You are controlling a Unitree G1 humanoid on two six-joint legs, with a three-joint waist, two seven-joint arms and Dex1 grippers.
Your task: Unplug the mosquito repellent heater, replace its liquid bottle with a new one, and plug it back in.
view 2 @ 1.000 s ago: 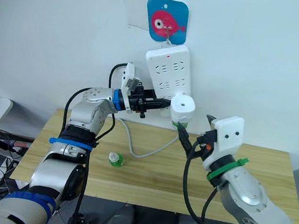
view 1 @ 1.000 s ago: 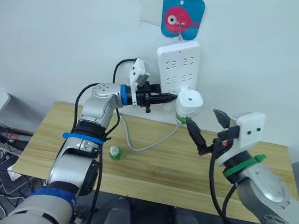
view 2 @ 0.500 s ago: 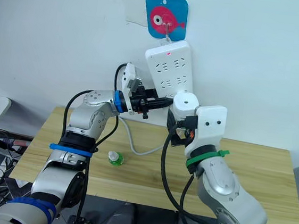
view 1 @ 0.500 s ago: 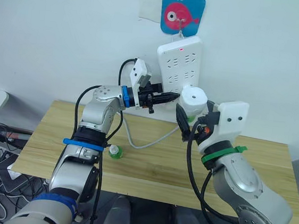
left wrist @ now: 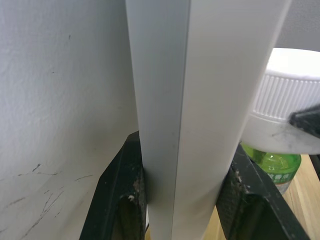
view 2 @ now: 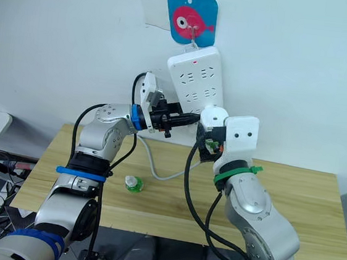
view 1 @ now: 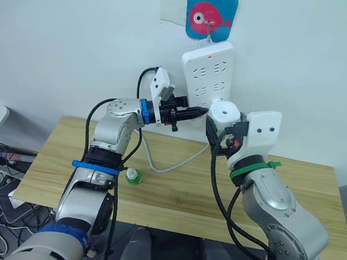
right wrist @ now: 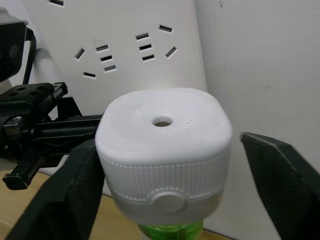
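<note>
You have a wooden table (view 1: 173, 195) against a white wall, with cables on the floor past its left edge. A spare green bottle (view 1: 133, 177) stands near the table's left half, open wood all around it. Your left gripper (view 1: 195, 113) is closed on the lower edge of the power strip (view 1: 207, 71) hanging on the wall. Just right of it, the heater (view 1: 223, 113) sits plugged into the strip, upright, vent hole up, green bottle hanging below. Your right gripper (right wrist: 165, 165) is spread wide around the heater, one finger close by its side, the other apart. The table's right half is bare.
</note>
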